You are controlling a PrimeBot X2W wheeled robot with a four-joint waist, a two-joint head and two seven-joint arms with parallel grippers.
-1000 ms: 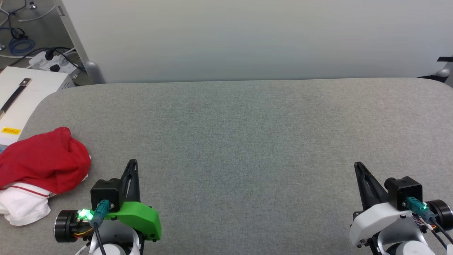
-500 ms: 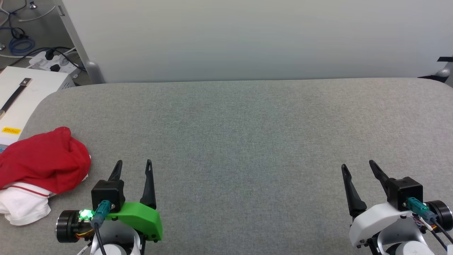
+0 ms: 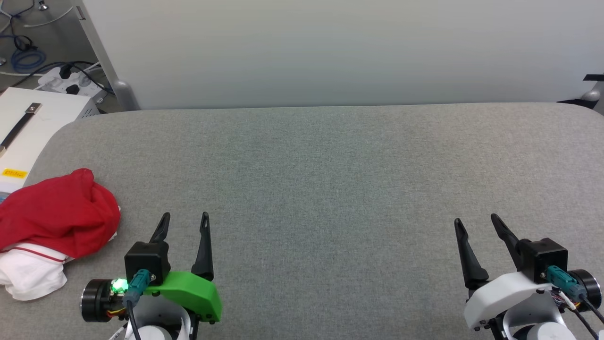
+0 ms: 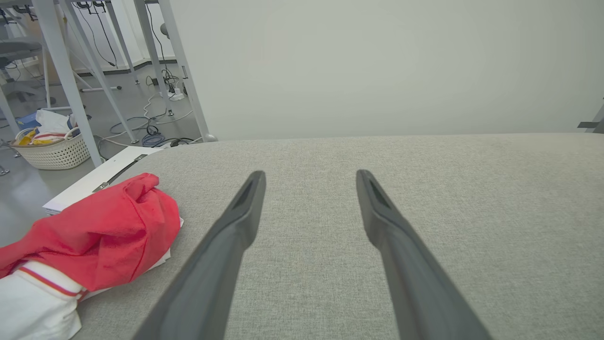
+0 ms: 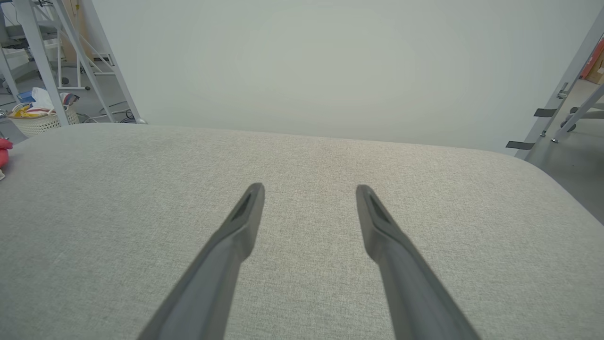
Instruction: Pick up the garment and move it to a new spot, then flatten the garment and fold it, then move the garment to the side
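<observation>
The garment [image 3: 52, 222] lies crumpled at the left edge of the grey table [image 3: 330, 170], red cloth on top and a white sleeve with red-striped trim at the front. In the left wrist view the garment [image 4: 99, 231] sits left of my fingers. My left gripper [image 3: 184, 218] hovers just right of the garment, open and empty, apart from the cloth. Over the table's near right corner my right gripper [image 3: 474, 222] is open with nothing between its fingers. A sliver of the garment [image 5: 4, 146] shows at the far left of the right wrist view.
A white box [image 3: 28, 123] with a black strap stands off the table's left end, close behind the garment. Cables and a power strip [image 3: 66, 80] lie on the floor beyond. A pale wall panel [image 3: 330, 52] rises behind the table. A white basket [image 4: 52, 151] sits on the floor.
Both grippers went from shut to open. The left gripper has edged slightly right. The garment has not moved.
</observation>
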